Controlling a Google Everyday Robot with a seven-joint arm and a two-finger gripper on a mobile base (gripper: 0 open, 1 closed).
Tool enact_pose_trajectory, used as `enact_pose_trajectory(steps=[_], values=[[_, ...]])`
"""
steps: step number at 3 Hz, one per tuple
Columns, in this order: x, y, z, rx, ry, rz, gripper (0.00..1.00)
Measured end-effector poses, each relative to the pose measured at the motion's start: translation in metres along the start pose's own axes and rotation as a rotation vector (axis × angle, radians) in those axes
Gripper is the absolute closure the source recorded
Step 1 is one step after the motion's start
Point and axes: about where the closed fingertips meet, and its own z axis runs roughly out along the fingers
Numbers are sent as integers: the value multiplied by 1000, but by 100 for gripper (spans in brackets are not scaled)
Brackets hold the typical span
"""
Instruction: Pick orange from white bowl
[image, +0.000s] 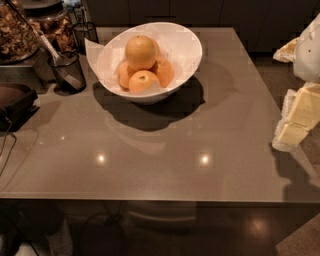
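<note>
The white bowl (185, 47) stands at the far middle of the grey table, its rim slanted and pointed. The orange (140, 52), large, pale yellow-orange and dull, rests on top of three smaller, deeper-orange fruits (143, 81) inside the bowl. My gripper (295, 122) is at the right edge of the view, pale yellow and white, over the table's right side. It is well to the right of the bowl and nearer than it. It touches nothing.
A dark wire-mesh cup (67, 72) with a utensil stands left of the bowl, and another (85, 32) stands behind it. Containers of brown snacks (17, 30) fill the far left. A dark object (15, 102) and a cable lie at the left edge.
</note>
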Motion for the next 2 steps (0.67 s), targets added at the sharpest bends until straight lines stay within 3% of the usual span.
enact_pose_trajectory(steps=[1,2], values=[[-17,-15,3,62,-103,97,0],[-38,-45,6,91,-283,165,0]])
